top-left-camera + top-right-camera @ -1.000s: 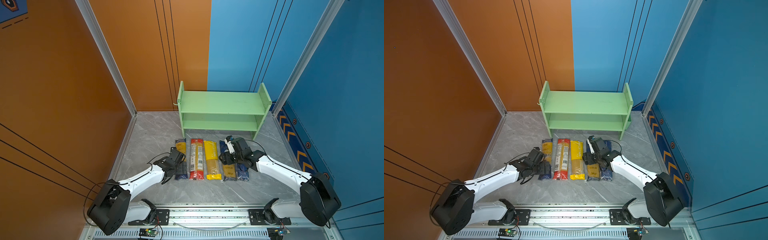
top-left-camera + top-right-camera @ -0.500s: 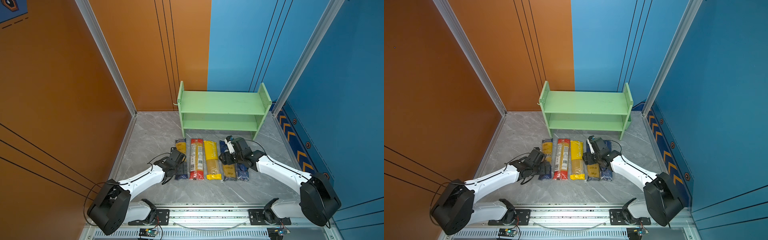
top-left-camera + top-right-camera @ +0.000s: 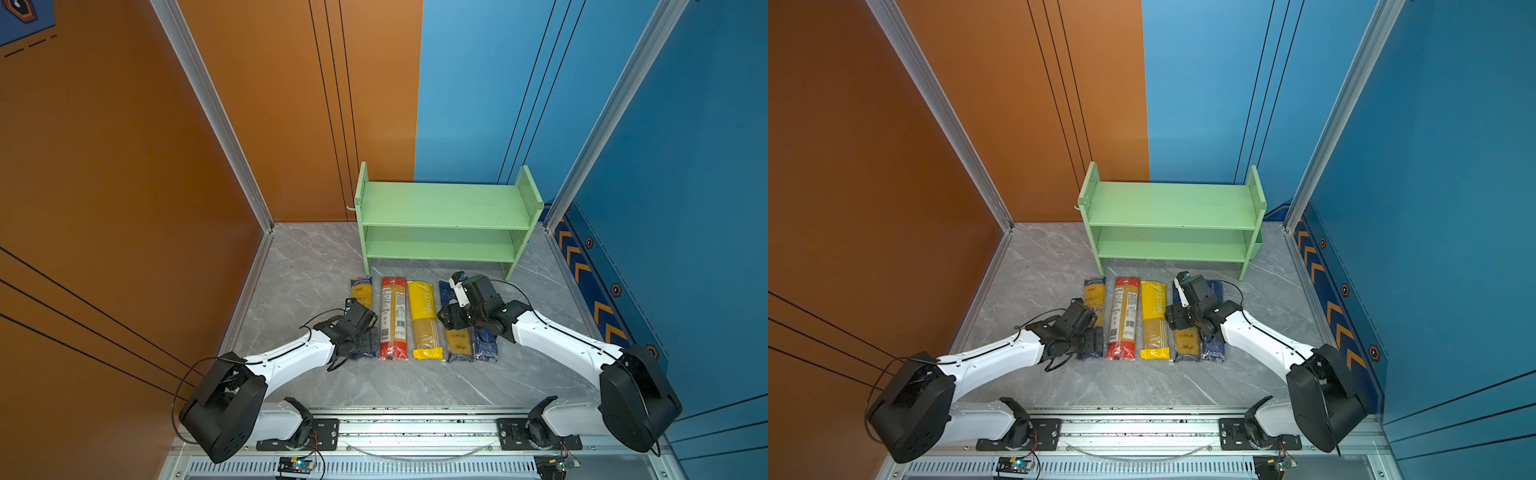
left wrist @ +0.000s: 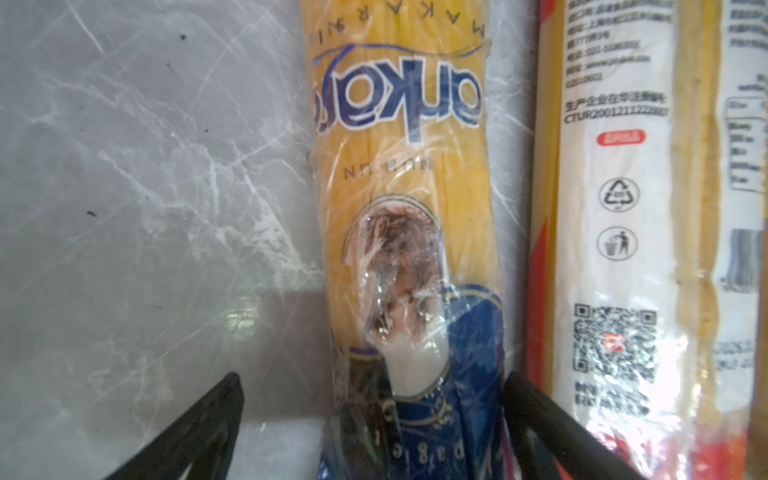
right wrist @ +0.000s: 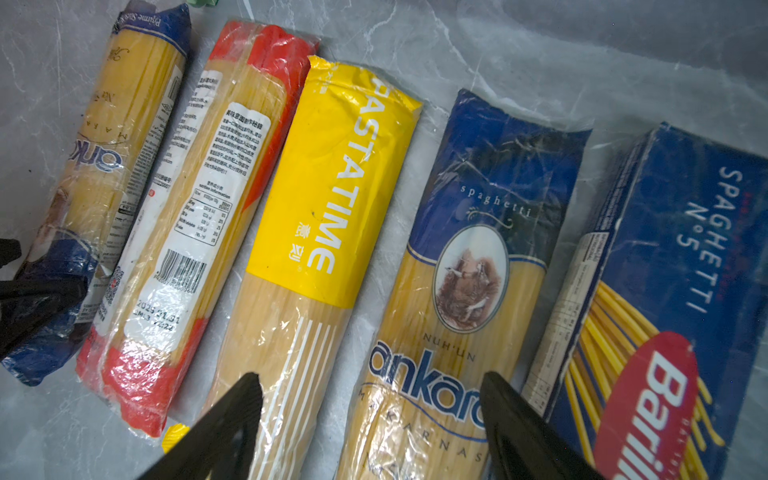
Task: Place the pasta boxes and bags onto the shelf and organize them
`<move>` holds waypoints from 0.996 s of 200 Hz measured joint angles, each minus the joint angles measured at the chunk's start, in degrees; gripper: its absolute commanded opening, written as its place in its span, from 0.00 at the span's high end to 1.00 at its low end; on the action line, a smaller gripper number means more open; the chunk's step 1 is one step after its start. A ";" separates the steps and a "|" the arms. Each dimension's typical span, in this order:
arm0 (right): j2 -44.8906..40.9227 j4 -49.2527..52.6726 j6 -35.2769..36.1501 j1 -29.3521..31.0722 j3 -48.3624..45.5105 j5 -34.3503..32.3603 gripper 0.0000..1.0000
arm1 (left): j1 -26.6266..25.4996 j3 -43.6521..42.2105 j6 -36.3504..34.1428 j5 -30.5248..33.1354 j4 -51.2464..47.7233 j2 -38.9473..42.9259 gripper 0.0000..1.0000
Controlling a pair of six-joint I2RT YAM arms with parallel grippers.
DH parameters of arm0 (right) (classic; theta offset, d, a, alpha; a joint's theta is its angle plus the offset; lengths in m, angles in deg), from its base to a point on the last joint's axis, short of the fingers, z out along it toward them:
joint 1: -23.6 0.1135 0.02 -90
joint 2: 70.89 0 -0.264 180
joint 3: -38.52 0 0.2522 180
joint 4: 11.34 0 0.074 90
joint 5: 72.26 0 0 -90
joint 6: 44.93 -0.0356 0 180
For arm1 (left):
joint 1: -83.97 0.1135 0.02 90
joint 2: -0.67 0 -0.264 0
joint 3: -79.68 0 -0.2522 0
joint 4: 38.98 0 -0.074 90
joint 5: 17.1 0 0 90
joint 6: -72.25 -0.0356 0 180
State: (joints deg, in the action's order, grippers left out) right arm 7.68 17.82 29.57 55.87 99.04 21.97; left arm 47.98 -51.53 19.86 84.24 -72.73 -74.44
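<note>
Five pasta packs lie side by side on the floor before the light-green shelf (image 3: 444, 203), whose two tiers are bare. From the left they are an ankara bag (image 4: 399, 166), a red-ended clear bag (image 3: 392, 320), a yellow bag (image 5: 332, 208), a second ankara bag (image 5: 469, 291) and a dark blue Barilla pack (image 5: 665, 291). My left gripper (image 4: 374, 386) is open and straddles the first ankara bag's blue end, one finger on bare floor, the other beside the red-ended bag. My right gripper (image 5: 372, 382) is open over the second ankara bag, with one finger above the yellow bag.
The grey marble floor (image 3: 316, 266) is walled by orange panels on the left and blue panels at the back and right. The shelf stands against the back wall. Both arm bases sit on a metal rail (image 3: 415, 428) at the front edge.
</note>
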 measured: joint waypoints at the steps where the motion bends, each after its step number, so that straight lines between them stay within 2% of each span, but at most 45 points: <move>1: 0.00 0.00 0.00 0.00 0.00 0.00 0.19 | -0.02 0.00 0.00 0.02 0.00 0.00 0.02; 184: 0.98 0.00 0.04 0.00 0.00 0.02 0.19 | -2.51 0.00 3.50 3.65 1.51 -4.15 0.00; 199: 1.09 -0.02 0.04 0.00 0.00 0.02 0.19 | -2.62 0.00 3.72 3.91 1.57 -4.33 0.03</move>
State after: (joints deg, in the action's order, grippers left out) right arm 8.77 17.80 29.61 55.87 99.04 21.99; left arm 45.36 -51.53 23.57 88.15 -71.15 -78.77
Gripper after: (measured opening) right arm 0.806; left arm 0.992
